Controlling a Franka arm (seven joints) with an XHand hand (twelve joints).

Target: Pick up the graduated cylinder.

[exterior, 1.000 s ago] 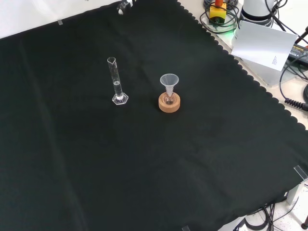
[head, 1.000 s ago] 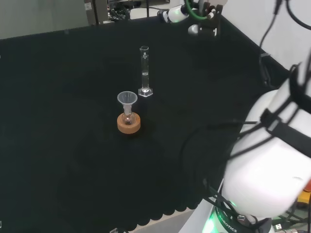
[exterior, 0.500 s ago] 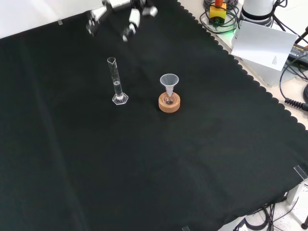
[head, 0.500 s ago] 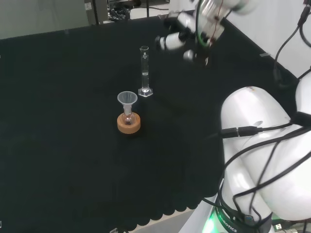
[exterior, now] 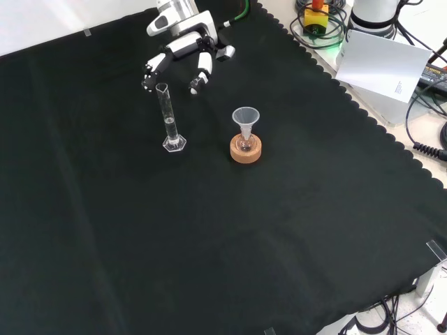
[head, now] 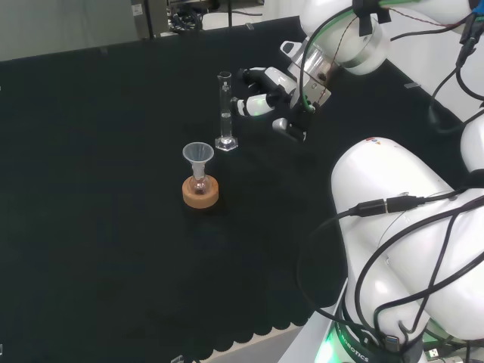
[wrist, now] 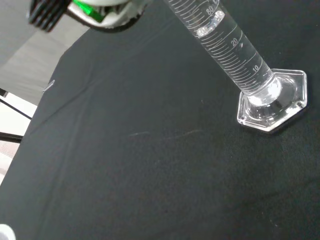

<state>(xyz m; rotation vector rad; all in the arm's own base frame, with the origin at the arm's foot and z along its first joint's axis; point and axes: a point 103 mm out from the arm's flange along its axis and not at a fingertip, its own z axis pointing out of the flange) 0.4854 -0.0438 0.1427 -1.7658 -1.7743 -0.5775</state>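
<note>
The fingers (exterior: 198, 75) are spreading apart and gently bent, holding nothing, with their tips pointing toward the graduated cylinder (exterior: 168, 118) but not touching it. In the front view the hand (exterior: 183, 47) is reaching in from the top, and its fingertips are hanging just above and beside the cylinder's rim. In the head view the hand (head: 266, 98) is sitting just to the right of the cylinder (head: 224, 112), at about the height of its upper half, with a narrow gap between them.

The cylinder is standing upright on its hexagonal foot on the black-clothed worktop (exterior: 209, 230); the wrist view is showing its printed scale and foot (wrist: 272, 100) close up.

Near the cylinder, a small flask with a funnel (exterior: 246, 117) in its neck is resting on a cork ring (exterior: 246, 149); in the front view it is standing to the cylinder's right.
</note>
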